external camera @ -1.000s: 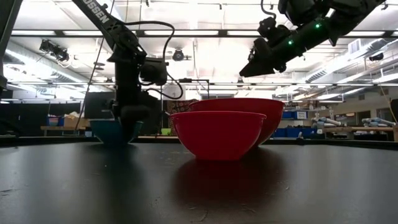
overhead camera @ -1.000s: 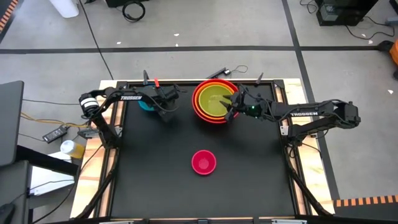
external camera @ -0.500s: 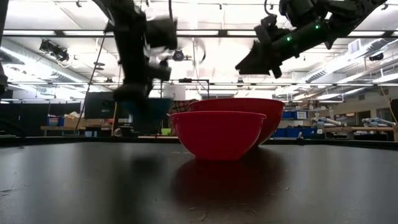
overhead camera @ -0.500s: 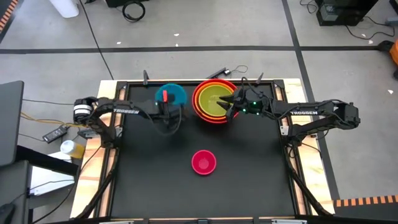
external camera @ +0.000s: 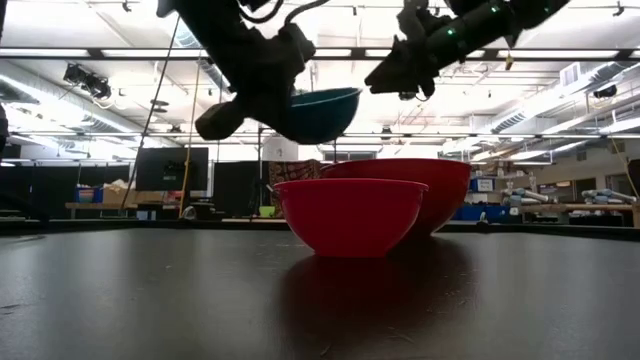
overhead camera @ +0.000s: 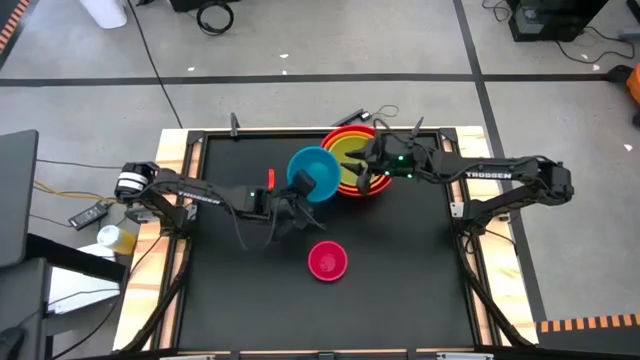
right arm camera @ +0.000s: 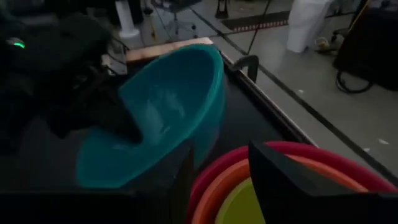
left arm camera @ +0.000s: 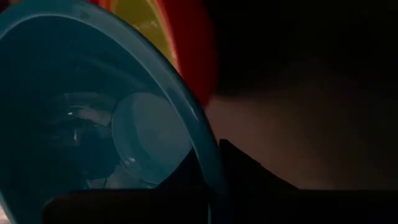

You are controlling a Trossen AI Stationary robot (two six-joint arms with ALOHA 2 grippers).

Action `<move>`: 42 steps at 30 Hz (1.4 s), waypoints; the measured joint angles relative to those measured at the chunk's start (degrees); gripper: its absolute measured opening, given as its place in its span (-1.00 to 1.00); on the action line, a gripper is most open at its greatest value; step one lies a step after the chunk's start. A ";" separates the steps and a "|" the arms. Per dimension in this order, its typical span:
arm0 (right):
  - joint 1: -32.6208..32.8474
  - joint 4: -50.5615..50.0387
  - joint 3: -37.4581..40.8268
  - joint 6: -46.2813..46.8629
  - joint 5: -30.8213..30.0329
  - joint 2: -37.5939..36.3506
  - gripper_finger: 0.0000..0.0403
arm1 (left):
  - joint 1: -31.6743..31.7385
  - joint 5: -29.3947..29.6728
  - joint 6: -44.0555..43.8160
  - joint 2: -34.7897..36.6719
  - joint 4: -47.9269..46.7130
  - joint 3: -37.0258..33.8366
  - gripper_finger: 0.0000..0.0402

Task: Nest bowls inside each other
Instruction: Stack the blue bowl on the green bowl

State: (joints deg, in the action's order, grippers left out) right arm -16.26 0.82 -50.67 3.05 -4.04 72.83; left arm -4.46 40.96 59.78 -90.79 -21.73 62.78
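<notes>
The blue bowl (overhead camera: 315,173) hangs in the air beside the left edge of a nested stack: red bowl (overhead camera: 360,193) outermost, orange (right arm camera: 217,186) inside it, yellow-green (overhead camera: 350,153) innermost. My left gripper (overhead camera: 298,195) is shut on the blue bowl and reaches in from the table's left. My right gripper (overhead camera: 370,165) hovers open above the stack's right part with nothing between its fingers. The magenta-pink bowl (overhead camera: 327,260) stands alone on its base near the table's middle. My left gripper holds the blue bowl by its rim (left arm camera: 208,163) on the side toward the table's near left. One finger (right arm camera: 121,124) is inside the bowl and the other finger (left arm camera: 249,180) is outside. The bowl (external camera: 320,112) is lifted clear, mouth up and a little tilted.
The black tabletop (overhead camera: 400,290) has a raised wooden border (overhead camera: 180,270). The stack stands on the table close to the far edge. Cables and floor tape lie beyond the table.
My left gripper has lifted the blue bowl off the table's far left part, carried it up and to the right toward the stack, and rolled its wrist. The bowl now hangs clear beside the stack. My right gripper has risen a little above the stack.
</notes>
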 joint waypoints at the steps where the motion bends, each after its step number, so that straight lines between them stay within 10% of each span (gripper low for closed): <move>1: 0.22 -1.07 -1.12 -0.46 -1.11 0.65 -0.18 | -0.28 0.29 1.23 -0.04 0.86 0.00 -0.87; 15: -0.13 -4.37 -11.76 -9.06 -13.51 7.30 0.13 | 4.06 1.12 6.13 -0.06 3.53 -0.03 -0.86; 34: 0.42 -11.86 -17.27 -10.10 -9.83 12.30 0.12 | 4.65 0.32 6.10 -0.12 8.30 -0.10 -0.86; 42: -0.25 -14.21 -17.34 -8.71 -10.72 12.93 -0.43 | 4.67 -2.26 2.70 -0.25 8.93 -0.17 -0.86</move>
State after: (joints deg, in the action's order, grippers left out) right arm -16.51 -13.38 -68.01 -5.65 -14.76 85.75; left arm 0.21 38.70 62.48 -91.04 -12.79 62.61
